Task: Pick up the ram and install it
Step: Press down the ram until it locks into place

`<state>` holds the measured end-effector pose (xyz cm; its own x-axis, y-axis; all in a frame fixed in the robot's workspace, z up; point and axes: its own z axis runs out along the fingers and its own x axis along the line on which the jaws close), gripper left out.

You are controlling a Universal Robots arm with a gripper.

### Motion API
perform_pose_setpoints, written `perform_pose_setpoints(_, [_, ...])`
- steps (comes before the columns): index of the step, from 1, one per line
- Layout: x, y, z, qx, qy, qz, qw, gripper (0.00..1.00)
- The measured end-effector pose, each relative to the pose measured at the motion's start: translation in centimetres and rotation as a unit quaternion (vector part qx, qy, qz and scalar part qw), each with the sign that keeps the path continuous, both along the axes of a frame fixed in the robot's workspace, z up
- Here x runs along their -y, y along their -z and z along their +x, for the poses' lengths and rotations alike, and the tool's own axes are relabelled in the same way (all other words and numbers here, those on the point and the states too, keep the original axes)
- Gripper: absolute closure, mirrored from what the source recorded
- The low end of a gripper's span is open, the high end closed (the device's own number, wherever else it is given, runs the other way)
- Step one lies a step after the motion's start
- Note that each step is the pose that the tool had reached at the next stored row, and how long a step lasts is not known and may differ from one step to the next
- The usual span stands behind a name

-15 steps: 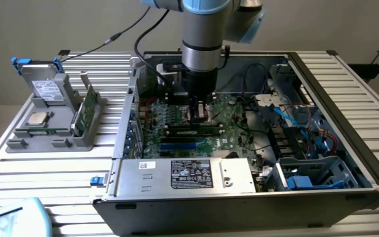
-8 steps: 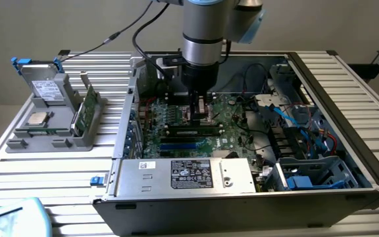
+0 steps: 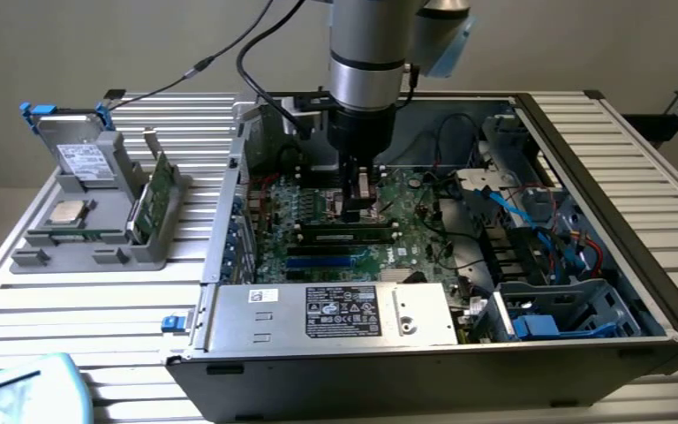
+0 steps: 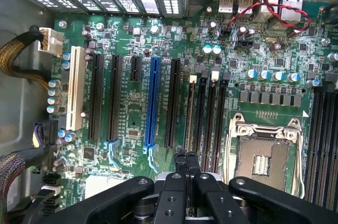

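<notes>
The ram (image 3: 345, 236) stands on edge in a slot of the motherboard (image 3: 315, 208) inside the open computer case. In the wrist view the ram (image 4: 189, 113) is a thin strip seen from above, beside empty black slots. My gripper (image 3: 358, 210) hangs straight down over the ram's middle. Its black fingers (image 4: 180, 166) are pressed together, shut, with the gripper (image 4: 186, 161) right at the ram's top edge. Whether the tips touch the ram I cannot tell.
The empty CPU socket (image 4: 261, 152) lies beside the ram slots. A blue slot (image 4: 153, 102) and black card slots run parallel. A grey tray (image 3: 45, 256) at the exterior view's left holds a green card (image 3: 151, 199), a silver chip (image 3: 68, 212) and a drive (image 3: 80, 159). Cables (image 3: 551, 221) crowd the case's other side.
</notes>
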<state>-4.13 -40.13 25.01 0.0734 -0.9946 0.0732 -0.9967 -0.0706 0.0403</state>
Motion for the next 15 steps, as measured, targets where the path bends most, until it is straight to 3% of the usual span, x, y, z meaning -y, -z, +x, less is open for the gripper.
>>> perform_pose_setpoints(13, [0.01,0.01,-0.05,0.0000,0.001,-0.0001,1.0000,0.89])
perform_pose_setpoints(15, [0.01,0.04,-0.06,0.0000,0.014,-0.0001,0.9999,0.89])
